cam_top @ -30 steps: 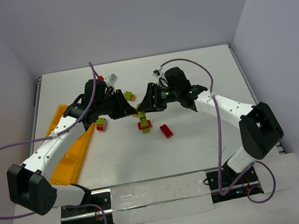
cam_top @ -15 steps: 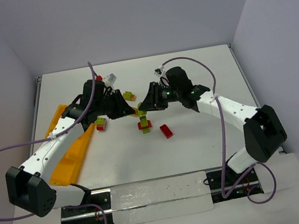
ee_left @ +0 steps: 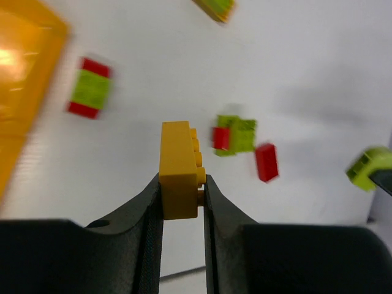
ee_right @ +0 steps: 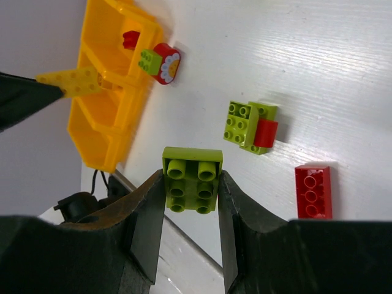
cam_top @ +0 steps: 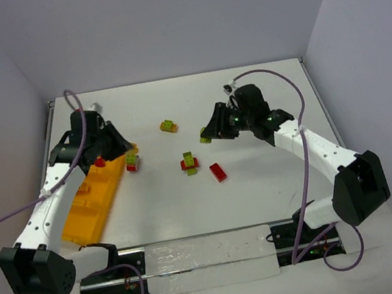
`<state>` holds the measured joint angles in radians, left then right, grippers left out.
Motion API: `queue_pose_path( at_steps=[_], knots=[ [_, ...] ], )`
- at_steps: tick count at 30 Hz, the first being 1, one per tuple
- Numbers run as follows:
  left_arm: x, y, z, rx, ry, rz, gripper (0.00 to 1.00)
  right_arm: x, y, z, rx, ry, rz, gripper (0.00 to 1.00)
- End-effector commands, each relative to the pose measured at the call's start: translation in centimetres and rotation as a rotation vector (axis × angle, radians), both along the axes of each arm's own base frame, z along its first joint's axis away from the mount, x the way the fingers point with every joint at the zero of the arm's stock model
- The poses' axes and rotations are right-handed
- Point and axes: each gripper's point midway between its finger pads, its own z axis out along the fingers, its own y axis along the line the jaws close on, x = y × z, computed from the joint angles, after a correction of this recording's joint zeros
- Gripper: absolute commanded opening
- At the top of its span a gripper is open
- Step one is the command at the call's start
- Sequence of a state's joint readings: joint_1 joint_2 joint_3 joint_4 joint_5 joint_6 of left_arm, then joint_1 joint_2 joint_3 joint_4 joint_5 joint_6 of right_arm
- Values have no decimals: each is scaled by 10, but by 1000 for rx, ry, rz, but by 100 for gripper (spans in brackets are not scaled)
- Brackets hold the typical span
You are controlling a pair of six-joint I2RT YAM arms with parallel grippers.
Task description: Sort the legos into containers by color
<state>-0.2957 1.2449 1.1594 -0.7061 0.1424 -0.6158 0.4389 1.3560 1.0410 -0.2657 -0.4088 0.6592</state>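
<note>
The matte white tabletop (cam_top: 277,186) carries at its left the long, glossy orange-yellow tray (cam_top: 87,213) of shallow square containers. Over the tray's far end, the left end effector (ee_left: 182,187) pinches a studded yellow brick (ee_left: 178,162) between smooth black fingers. The right end effector (ee_right: 192,190), right of centre, clamps a studded lime brick (ee_right: 192,174). A flat red brick (cam_top: 218,172) and a red-and-lime clump (cam_top: 190,163) lie loose between them.

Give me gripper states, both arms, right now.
Left gripper: closed, holding a yellow lego.
Right gripper: closed, holding a lime green lego.
</note>
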Motion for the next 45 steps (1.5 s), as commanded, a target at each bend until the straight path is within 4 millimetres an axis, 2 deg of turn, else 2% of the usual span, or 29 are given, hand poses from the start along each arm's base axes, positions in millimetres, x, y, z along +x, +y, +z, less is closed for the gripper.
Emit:
queue_pose_path(
  at_steps=[1, 2, 5, 10, 13, 14, 16, 18, 19, 21, 25, 27, 31, 35, 41, 42, 44, 45],
  knots=[
    [-14, 102, -23, 164, 101, 444, 0, 3, -16, 7, -32, -50, -33, 0],
    [-21, 125, -32, 196, 144, 545, 0, 3, -17, 6, -32, -50, -33, 0],
    [-35, 167, -51, 259, 236, 709, 0, 4, -21, 5, -36, -51, -39, 0],
    [-34, 193, -65, 332, 282, 794, 1, 3, -27, 0, -41, -44, -49, 0],
    [-31, 200, -69, 359, 286, 806, 8, 2, -29, -2, -40, -38, -52, 0],
    [-31, 202, -71, 364, 291, 807, 14, 2, -29, -3, -40, -36, -52, 0],
    [-31, 205, -76, 382, 314, 819, 42, 1, -30, -3, -40, -35, -55, 0],
    [-32, 205, -80, 387, 326, 816, 66, 1, -30, -3, -39, -32, -56, 0],
    [-32, 205, -82, 385, 325, 815, 82, 1, -30, -3, -39, -29, -57, 0],
    [-33, 204, -81, 380, 319, 814, 94, 1, -30, -3, -39, -29, -57, 0],
    [-28, 201, -66, 357, 264, 788, 96, 1, -29, -2, -39, -31, -55, 0],
    [-14, 190, -40, 300, 150, 709, 95, 1, -28, 1, -31, -35, -46, 0],
    [5, 154, -7, 215, 21, 503, 89, 1, -21, 4, -23, -40, -23, 0],
    [18, 95, 17, 138, -64, 231, 86, -3, -7, 12, -8, -58, 27, 0],
    [9, -10, 39, -115, -115, -172, 86, -9, 6, 25, 44, -80, 92, 0],
    [7, -19, 42, -143, -115, -205, 86, -10, 7, 26, 46, -82, 97, 0],
    [-3, -54, 48, -225, -109, -340, 86, -11, 8, 28, 46, -87, 106, 0],
    [-4, -64, 50, -237, -109, -368, 86, -12, 8, 29, 47, -89, 111, 0]
  ],
)
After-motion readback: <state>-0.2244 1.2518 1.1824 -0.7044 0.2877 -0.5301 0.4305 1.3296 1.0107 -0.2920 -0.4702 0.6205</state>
